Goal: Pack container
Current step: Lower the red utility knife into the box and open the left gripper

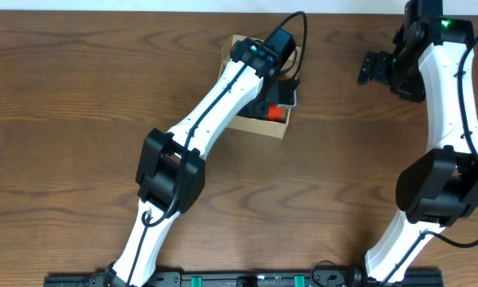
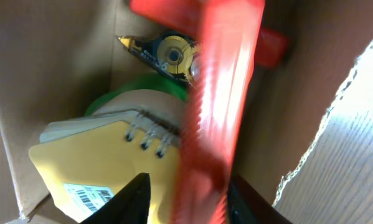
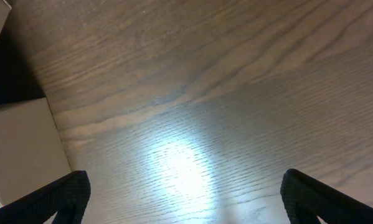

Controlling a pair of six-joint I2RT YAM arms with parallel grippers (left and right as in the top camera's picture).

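A: Entry one, the left gripper?
B: Left gripper [image 2: 195, 202]: down inside the box [image 1: 250, 126]. One black finger shows on each side of a red item [image 2: 217, 93]. The item is long, ridged along one edge and blurred. Whether the jaws pinch it or stand clear of it, I cannot tell.

A: What lies around it?
B: Notebook [image 2: 105, 162]: yellow cover, wire spiral, white barcode label [image 2: 89, 194] at its low corner. It lies just left of the red item and partly under it.
Green roll [image 2: 142, 87]: beyond the notebook, mostly covered by it.
Tape dispenser [image 2: 164, 53]: dark body, yellow wheel, past the roll, against the box wall.

A: The box itself?
B: Plain brown cardboard, open on top. It stands on the table [image 1: 79, 96] at the far middle, and the left arm crosses over it.

A: The right gripper?
B: Right gripper [image 3: 186, 190]: jaws spread wide, one dark finger in each lower corner of the wrist view, nothing between them. It hangs over bare wood, well apart from the box, at the far right of the table.
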